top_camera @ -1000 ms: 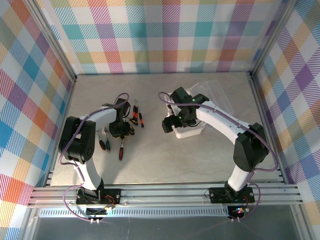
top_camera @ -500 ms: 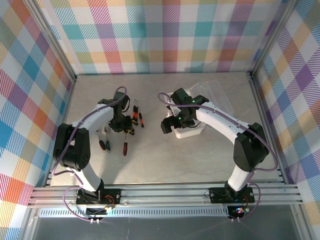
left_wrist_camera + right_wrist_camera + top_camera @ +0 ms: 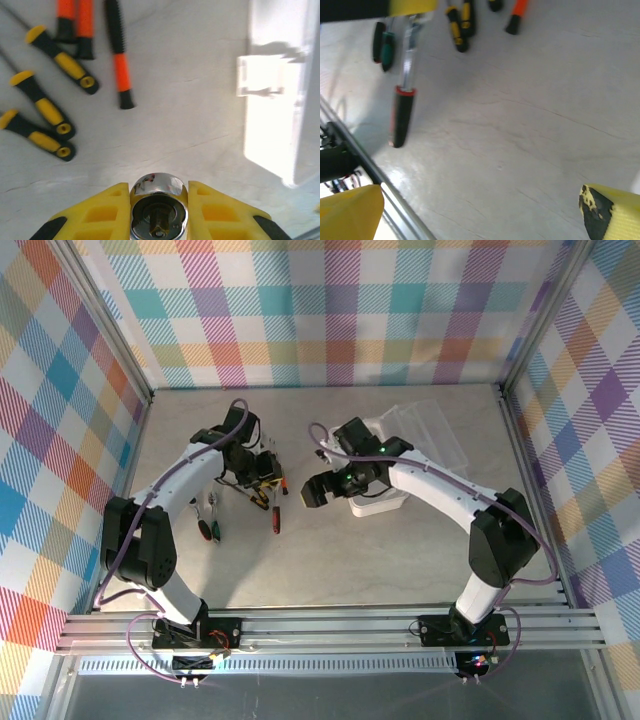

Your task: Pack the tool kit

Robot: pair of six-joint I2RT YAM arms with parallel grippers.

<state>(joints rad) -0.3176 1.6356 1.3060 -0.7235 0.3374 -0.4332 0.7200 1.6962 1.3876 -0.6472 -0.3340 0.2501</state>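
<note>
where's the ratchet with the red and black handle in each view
top external: ratchet left of centre, hanging from the left gripper
left wrist: chrome head bottom centre, between the fingers
right wrist: upper left, handle pointing down
shared landmark: yellow-handled screwdrivers

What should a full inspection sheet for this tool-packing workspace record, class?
Surface: pale marbled table, no spills seen.
Job's things: white case, clear lid open; yellow-handled screwdrivers and orange-handled tools lie loose outside it.
Clutter: nothing seen.
Grippers: left gripper shut on ratchet wrench; right gripper open, holding nothing.
Cables: purple cables looped along both arms.
Surroundings: plaid walls, aluminium rail.
</note>
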